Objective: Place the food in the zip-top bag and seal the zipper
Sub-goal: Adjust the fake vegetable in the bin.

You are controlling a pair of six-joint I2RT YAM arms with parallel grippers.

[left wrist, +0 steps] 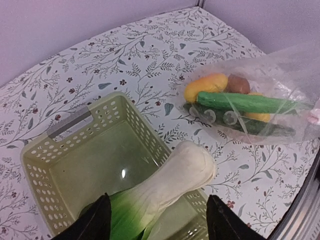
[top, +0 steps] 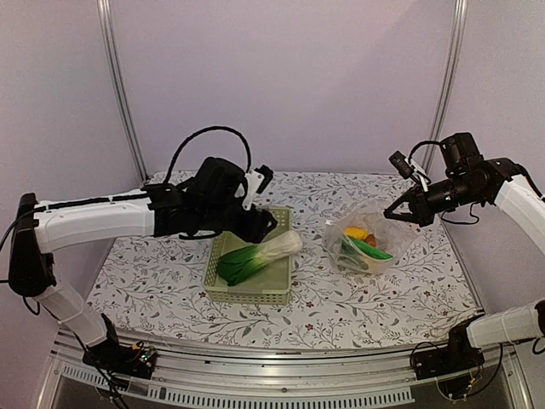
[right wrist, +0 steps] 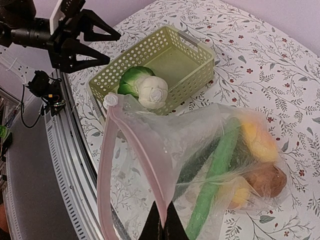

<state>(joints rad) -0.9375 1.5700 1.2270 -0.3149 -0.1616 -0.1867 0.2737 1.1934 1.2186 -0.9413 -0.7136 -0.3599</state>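
Clear crinkly bag [top: 368, 243] on the right of the flowered table [top: 153, 273], mouth held up by the right claw [top: 400, 213]. That claw clamped tight on the bag's mouth edge, right at the pinkish zipper [right wrist: 127, 155]; small white knob [right wrist: 110, 100] at the strip's upper end. Inside the bag: yellow lemon [left wrist: 205, 86], bright green cucumber [left wrist: 245, 102] lying across, brown piece [left wrist: 239, 83] behind, second yellow fruit [left wrist: 260, 116] partly hidden by the cucumber, darker green piece [left wrist: 260, 129] beneath. Outside the bag, in the pale green basket [top: 251, 294] at table centre: bok choy [left wrist: 165, 190], dark green leaves low in the basket, white stem end propped on the rim nearest the bag. Above the leafy end, left claw [left wrist: 159, 202], spread wide, gripping nothing, still well clear of the leaves. Basket and bag near, not touching.
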